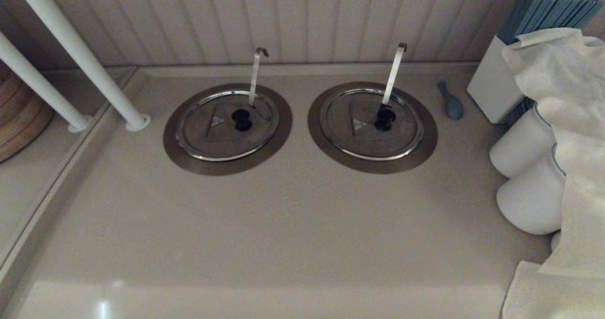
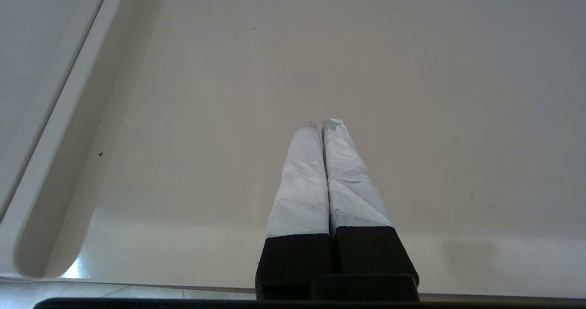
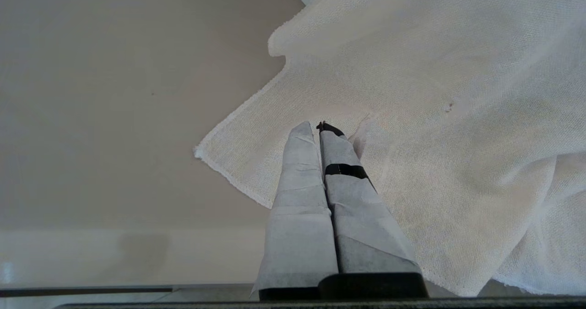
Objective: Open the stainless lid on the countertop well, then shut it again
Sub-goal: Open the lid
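The stainless lid [image 1: 208, 137] lies flat and closed on the left countertop well, with its black knob [image 1: 242, 119] and triangle sticker [image 1: 216, 121] showing. The well's bronze collar [image 1: 222, 167] rings it, and the thin curled-hook rod [image 1: 255, 75] rises through it. Neither gripper shows in the head view. My left gripper [image 2: 320, 125] is shut and empty over bare beige counter near a raised edge. My right gripper [image 3: 315, 126] is shut and empty above a white cloth [image 3: 435, 116].
The twin lid [image 1: 350, 139] with a broad flat handle [image 1: 393, 73] sits to the right. White poles [image 1: 85, 59] stand at the left, by a wooden item [image 1: 19, 120]. A blue spoon [image 1: 451, 102], a white box [image 1: 491, 87], white jars [image 1: 524, 153] and draped cloth [image 1: 567, 120] crowd the right.
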Motion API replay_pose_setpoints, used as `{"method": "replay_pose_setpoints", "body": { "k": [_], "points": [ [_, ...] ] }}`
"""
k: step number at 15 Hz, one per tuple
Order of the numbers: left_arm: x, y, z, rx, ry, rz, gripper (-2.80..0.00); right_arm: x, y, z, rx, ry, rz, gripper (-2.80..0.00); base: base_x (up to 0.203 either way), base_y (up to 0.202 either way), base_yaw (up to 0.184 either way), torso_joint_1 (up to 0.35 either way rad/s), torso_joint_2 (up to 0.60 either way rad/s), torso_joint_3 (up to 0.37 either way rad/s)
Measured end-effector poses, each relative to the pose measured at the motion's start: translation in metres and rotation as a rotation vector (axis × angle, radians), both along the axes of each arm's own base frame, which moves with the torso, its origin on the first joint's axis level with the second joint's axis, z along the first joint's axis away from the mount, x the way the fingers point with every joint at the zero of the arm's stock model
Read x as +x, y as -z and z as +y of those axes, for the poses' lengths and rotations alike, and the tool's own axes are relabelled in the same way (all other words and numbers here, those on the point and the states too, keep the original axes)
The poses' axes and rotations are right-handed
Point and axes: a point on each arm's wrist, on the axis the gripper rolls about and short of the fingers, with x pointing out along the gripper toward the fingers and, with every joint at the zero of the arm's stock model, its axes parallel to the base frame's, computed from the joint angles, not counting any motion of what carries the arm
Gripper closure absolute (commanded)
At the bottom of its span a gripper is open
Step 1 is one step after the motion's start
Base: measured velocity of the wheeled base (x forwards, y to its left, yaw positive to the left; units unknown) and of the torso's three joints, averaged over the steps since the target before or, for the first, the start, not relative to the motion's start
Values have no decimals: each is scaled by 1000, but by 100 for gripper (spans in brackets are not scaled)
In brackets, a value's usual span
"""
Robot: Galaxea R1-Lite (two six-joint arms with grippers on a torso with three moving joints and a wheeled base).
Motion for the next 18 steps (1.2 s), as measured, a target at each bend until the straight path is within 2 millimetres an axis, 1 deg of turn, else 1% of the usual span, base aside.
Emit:
{"method": "replay_pose_setpoints", "body": {
  "k": [12, 13, 15, 17, 18],
  "points": [
    [0, -2, 0, 5, -5, -17, 0, 0, 0, 0, 1, 0, 0, 0, 0, 0, 0, 0, 0, 0],
    [-1, -8, 0, 9, -10, -58, 0, 0, 0, 0, 0, 0, 0, 0, 0, 0, 0, 0, 0, 0],
    [-9, -32, 0, 13, -10, -155, 0, 0, 0, 0, 0, 0, 0, 0, 0, 0, 0, 0, 0, 0],
    [-18, -62, 0, 23, 5, -193, 0, 0, 0, 0, 0, -1, 0, 0, 0, 0, 0, 0, 0, 0],
    [-21, -81, -1, 28, 14, -202, 0, 0, 0, 0, 0, 0, 0, 0, 0, 0, 0, 0, 0, 0]
  ]
}}
